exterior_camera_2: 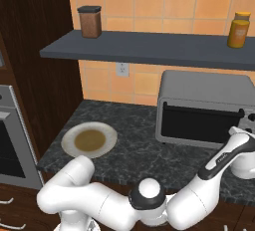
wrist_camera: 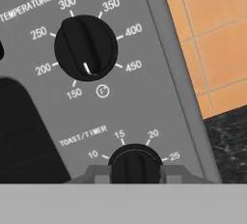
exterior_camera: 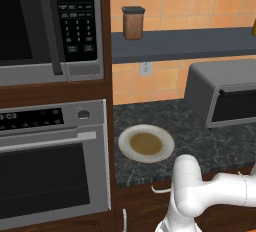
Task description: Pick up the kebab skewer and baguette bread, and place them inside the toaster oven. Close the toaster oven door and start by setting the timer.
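The grey toaster oven [exterior_camera: 225,93] [exterior_camera_2: 204,105] stands on the dark counter with its dark glass door [exterior_camera_2: 196,123] closed. In the hand view my gripper [wrist_camera: 134,172] is shut on the toast/timer knob [wrist_camera: 134,162], with one finger [wrist_camera: 96,174] on each side of it. The temperature knob [wrist_camera: 86,48] sits above it on the grey control panel. My arm [exterior_camera_2: 219,165] reaches up to the oven's right front corner. The kebab skewer and the baguette bread are out of view. A white plate [exterior_camera: 125,143] [exterior_camera_2: 67,140] with a brownish centre lies bare on the counter.
A black-panelled microwave [exterior_camera: 50,21] and a built-in wall oven [exterior_camera: 50,171] fill the cabinet on the left. A dark shelf [exterior_camera_2: 149,48] above the counter carries a brown jar [exterior_camera: 133,22] [exterior_camera_2: 90,21] and an orange bottle [exterior_camera_2: 238,29].
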Tool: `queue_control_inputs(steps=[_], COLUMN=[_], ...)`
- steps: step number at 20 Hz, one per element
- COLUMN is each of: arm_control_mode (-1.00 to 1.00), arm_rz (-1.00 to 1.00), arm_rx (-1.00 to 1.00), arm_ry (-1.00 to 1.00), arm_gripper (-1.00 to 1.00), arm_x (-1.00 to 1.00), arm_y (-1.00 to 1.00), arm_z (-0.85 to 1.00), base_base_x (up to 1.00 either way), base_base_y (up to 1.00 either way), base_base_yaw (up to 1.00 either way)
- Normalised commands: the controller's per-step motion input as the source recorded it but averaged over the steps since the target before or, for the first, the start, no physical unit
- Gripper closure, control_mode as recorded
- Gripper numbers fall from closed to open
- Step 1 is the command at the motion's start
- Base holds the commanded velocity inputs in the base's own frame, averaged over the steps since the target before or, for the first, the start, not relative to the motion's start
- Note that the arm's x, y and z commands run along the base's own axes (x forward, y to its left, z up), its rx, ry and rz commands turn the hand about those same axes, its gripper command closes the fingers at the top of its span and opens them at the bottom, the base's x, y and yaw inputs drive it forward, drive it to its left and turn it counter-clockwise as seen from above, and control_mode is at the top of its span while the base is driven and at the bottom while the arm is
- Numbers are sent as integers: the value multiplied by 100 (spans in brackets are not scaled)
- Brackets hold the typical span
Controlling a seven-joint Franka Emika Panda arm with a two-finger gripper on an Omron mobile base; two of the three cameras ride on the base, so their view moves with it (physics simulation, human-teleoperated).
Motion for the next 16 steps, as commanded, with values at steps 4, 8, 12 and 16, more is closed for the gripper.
queue_control_inputs(steps=[4, 8, 12, 16], arm_control_mode=[-100, -100, -100, -100], arm_rz=[0, 0, 0, 0], arm_rx=[12, 13, 12, 11], arm_ry=[0, 0, 0, 0], arm_gripper=[100, 100, 100, 100], arm_x=[-10, -6, -2, -3], arm_y=[0, -1, 0, 0], arm_z=[0, 0, 0, 0], base_base_x=[0, 0, 0, 0], base_base_y=[0, 0, 0, 0], base_base_yaw=[0, 0, 0, 0])
